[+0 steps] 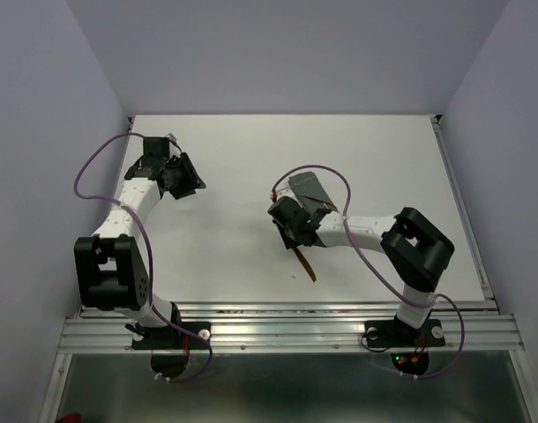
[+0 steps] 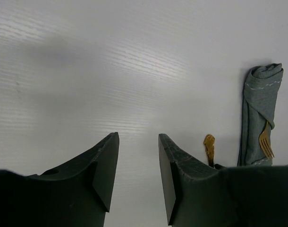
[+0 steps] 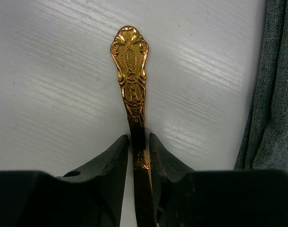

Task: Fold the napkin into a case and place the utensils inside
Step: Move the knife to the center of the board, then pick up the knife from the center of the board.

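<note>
The napkin, dark grey, lies folded as a narrow case point(image 1: 309, 192) at mid-table, partly under my right arm. In the left wrist view the case point(image 2: 259, 109) has a gold fork point(image 2: 265, 142) tucked in its lower end. A second gold utensil point(image 3: 131, 66) with an ornate handle lies flat on the white table beside the cloth point(image 3: 274, 94). My right gripper point(image 3: 139, 142) is opening around this utensil's handle, one finger on each side. From above, that utensil point(image 1: 306, 264) sticks out toward the near edge below the right gripper point(image 1: 291, 236). My left gripper point(image 2: 138, 142) stands open over bare table.
The white table point(image 1: 251, 247) is bounded by pale walls on three sides and a metal rail point(image 1: 287, 330) at the near edge. My left gripper point(image 1: 188, 181) hovers at the left rear. A purple cable point(image 1: 339, 185) loops over the right arm.
</note>
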### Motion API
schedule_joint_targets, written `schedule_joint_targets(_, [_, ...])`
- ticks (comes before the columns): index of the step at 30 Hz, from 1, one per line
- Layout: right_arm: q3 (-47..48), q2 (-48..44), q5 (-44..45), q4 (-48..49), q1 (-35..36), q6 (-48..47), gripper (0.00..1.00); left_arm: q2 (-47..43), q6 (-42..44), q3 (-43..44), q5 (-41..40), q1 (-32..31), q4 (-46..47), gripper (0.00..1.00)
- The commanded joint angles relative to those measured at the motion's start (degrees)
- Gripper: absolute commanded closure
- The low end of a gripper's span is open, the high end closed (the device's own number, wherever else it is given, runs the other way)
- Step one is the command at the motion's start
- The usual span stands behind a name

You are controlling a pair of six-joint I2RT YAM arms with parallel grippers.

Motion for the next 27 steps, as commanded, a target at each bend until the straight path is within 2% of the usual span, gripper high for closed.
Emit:
schedule_joint_targets(1, [-0.23,-0.74,0.00,-1.24,0.46,1.83,0.67,-0.92,0.96,1.04,-0.48,-3.63,0.91,0.50])
schedule_joint_targets(8, [1.79,-1.96,-2.54,-9.06,0.46,4.20,0.64,-0.04,2.45,2.62,-2.06,-8.19,0.38,0.50])
schedule_joint_targets(14, [1.53,-1.09,-8.26,-10.03,0.46,4.03,0.63,3.30,3.68,7.36,-2.15,-12.69,-1.29,0.50])
schedule_joint_targets(21, [3.02,3.56,-8.00,-10.21,0.46,2.62,0.63,5.23,3.07,8.69,0.40,-13.13,-0.68,0.51])
schedule_joint_targets(23, [3.20,3.66,-8.18,-9.68,0.46,1.75,0.63,5.59,2.89,8.86,1.01,-13.31,-0.50,0.51])
schedule_joint_targets(27, [3.81,3.40,-9.41,-9.24,0.46,0.07,0.73,6.29,2.63,9.65,2.07,-14.18,-0.15,0.51])
